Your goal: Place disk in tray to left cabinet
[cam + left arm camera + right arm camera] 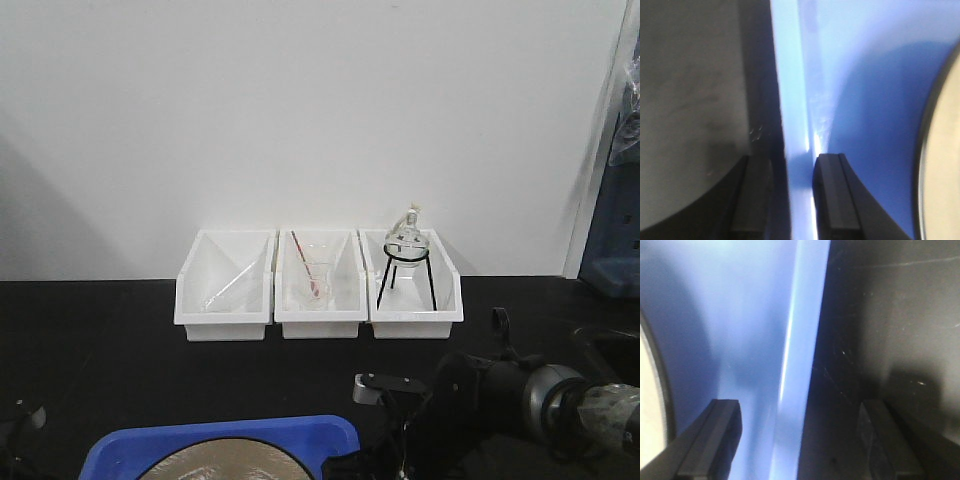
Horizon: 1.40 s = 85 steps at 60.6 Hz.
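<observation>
The blue tray (300, 432) lies on the black table at the near edge, with the tan, black-rimmed disk (225, 462) inside it. In the left wrist view my left gripper (792, 160) is partly open around the tray's left rim (792, 100), one finger on each side; the disk (945, 175) shows at the right. In the right wrist view my right gripper (800, 405) is open and straddles the tray's right rim (800, 340) with wide gaps; the disk's edge (650, 400) shows at the left. The left cabinet is out of view.
Three white open-front bins (318, 290) stand in a row at the back against a white wall; the right one holds a glass flask on a black stand (406, 255). My right arm (500, 395) reaches in from the right. Blue equipment (615, 230) stands at the far right.
</observation>
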Available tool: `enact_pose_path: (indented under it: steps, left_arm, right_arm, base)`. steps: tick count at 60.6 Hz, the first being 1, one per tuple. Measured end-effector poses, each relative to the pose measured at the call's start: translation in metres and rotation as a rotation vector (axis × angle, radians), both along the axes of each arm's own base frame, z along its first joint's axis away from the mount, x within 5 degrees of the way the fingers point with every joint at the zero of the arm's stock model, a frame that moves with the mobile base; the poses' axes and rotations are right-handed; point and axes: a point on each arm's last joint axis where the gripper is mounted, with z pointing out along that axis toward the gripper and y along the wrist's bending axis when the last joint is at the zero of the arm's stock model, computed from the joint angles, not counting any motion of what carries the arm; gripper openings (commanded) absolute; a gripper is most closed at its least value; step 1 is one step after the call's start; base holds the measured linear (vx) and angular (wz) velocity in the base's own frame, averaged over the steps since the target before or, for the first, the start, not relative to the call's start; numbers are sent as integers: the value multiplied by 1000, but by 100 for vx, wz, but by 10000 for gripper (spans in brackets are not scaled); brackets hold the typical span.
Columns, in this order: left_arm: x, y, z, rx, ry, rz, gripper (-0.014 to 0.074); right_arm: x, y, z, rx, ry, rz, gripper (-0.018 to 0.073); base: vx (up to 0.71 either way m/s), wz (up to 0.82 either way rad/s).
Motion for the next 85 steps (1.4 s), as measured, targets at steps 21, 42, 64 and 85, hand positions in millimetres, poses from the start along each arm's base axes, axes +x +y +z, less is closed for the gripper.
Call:
enact_pose_path:
  steps: [21, 42, 64, 85]
  left_arm:
    - [11, -11, -15, -4, 41, -38, 381]
    - [12, -12, -15, -12, 41, -31, 380]
    - [11, -12, -15, -17, 52, -37, 255]
    - [10, -14, -12, -52, 98, -64, 36]
  right_arm:
    - [0, 2, 0, 24, -3, 5, 535]
    - [3, 4, -7, 31, 14, -1, 460]
    - [-4, 5, -11, 27, 94, 36, 115]
    - [-4, 3, -10, 37, 112, 26, -11]
  base:
    - [0, 0]
    - [0, 0]
    - [0, 0]
    - [0, 0]
